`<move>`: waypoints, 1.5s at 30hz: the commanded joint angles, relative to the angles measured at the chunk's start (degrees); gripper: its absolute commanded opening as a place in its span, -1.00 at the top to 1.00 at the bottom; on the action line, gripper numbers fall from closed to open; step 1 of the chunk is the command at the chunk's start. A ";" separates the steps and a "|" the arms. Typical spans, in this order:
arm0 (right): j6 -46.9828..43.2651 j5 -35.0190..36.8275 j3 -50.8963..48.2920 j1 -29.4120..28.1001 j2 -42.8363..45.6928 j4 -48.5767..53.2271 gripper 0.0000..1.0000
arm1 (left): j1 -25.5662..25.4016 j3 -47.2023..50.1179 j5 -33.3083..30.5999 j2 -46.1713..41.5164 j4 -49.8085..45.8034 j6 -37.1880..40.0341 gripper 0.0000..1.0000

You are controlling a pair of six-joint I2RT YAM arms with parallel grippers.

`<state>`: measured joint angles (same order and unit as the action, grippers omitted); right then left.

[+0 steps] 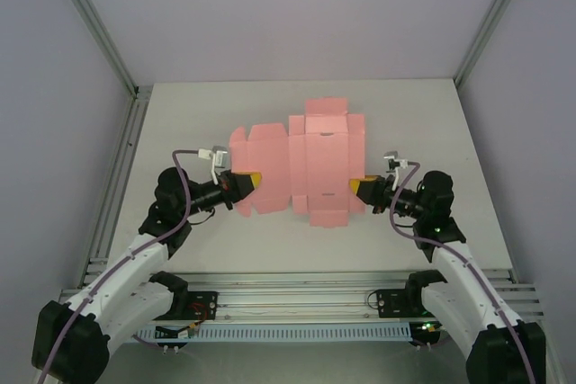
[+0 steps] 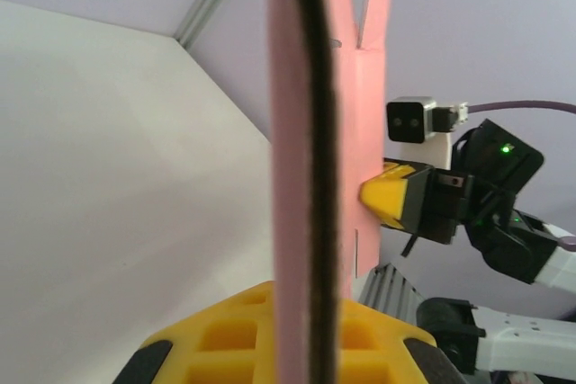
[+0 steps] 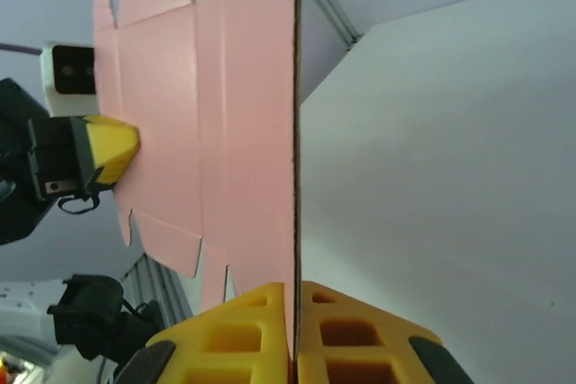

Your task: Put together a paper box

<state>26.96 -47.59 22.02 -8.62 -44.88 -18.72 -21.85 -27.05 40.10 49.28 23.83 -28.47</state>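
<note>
The paper box (image 1: 306, 164) is a wide, pale pink die-cut sheet with tabs and creases, held up in the air above the middle of the white table (image 1: 180, 114). My left gripper (image 1: 255, 177) is shut on the sheet's left edge, and my right gripper (image 1: 354, 185) is shut on its right edge. In the left wrist view the sheet (image 2: 301, 132) runs edge-on out of my left gripper (image 2: 310, 312), with the right gripper (image 2: 382, 195) at its far end. In the right wrist view the sheet (image 3: 225, 114) rises from my right gripper (image 3: 297, 312), and the left gripper (image 3: 112, 146) pinches the opposite side.
Aluminium frame posts (image 1: 90, 20) stand at the table's back corners, with pale walls behind. A slotted rail (image 1: 297, 299) runs along the near edge between the arm bases. Bare table lies on all sides of the sheet.
</note>
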 commanded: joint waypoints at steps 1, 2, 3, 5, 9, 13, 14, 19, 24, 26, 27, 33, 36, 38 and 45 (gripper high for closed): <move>-3.77 -4.57 4.81 0.13 -2.06 0.03 1.00 | -0.08 1.44 -4.36 -2.36 -2.22 1.36 1.00; -4.59 -5.16 5.95 0.14 -2.76 1.32 1.00 | -0.04 1.85 -6.18 -2.90 -2.85 0.98 0.96; -5.86 -5.63 7.21 0.14 -3.54 3.09 1.00 | 0.00 1.97 -8.40 -3.61 -4.18 0.81 0.55; -10.53 -4.64 10.48 0.02 -5.03 10.23 1.00 | -0.04 1.67 -15.15 -5.66 -9.85 0.61 -0.81; -27.57 -3.12 20.48 -0.64 -10.06 32.18 1.00 | -0.01 -2.50 -36.85 -8.77 -26.54 0.19 -1.00; -48.19 3.32 33.11 -6.09 -18.78 55.14 0.98 | 0.03 -10.44 -55.86 -6.19 -43.99 -0.83 -1.00; -52.78 5.31 36.55 -7.37 -21.42 60.36 0.95 | 0.06 -11.81 -58.21 -5.19 -46.03 -1.00 -1.00; -74.22 8.21 58.86 -8.40 -37.77 87.76 0.98 | 0.09 -15.03 -58.17 -1.51 -46.97 -0.23 -1.00; -80.61 21.61 77.99 -8.47 -53.34 100.18 0.92 | 0.21 -13.88 -55.35 -1.55 -43.40 0.17 -1.00; -77.90 30.11 80.37 -9.24 -57.56 95.96 0.98 | 0.31 -13.30 -55.30 -1.90 -42.40 0.21 -0.99; -77.94 33.74 80.74 -9.96 -59.64 94.01 0.98 | 0.40 -13.12 -54.97 -1.83 -42.23 0.44 -1.00; -85.22 40.69 76.25 -17.25 -64.49 81.85 1.00 | 0.90 -12.90 -53.57 2.08 -40.32 3.26 -1.00; -87.31 42.33 72.58 -19.81 -63.94 74.44 1.00 | 2.25 -14.55 -52.91 6.51 -40.28 4.19 -1.00; -87.22 41.12 71.03 -20.15 -63.06 70.62 1.00 | 3.41 -15.39 -52.18 9.35 -40.35 3.99 -1.00; -88.25 36.83 60.61 -20.55 -56.46 57.49 0.96 | 6.18 -15.51 -39.75 18.92 -27.58 11.02 -1.00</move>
<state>-58.92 -7.66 84.09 -29.30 -105.34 45.17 -16.27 -40.77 -6.48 66.15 -11.18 -22.44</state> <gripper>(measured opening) 0.054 0.997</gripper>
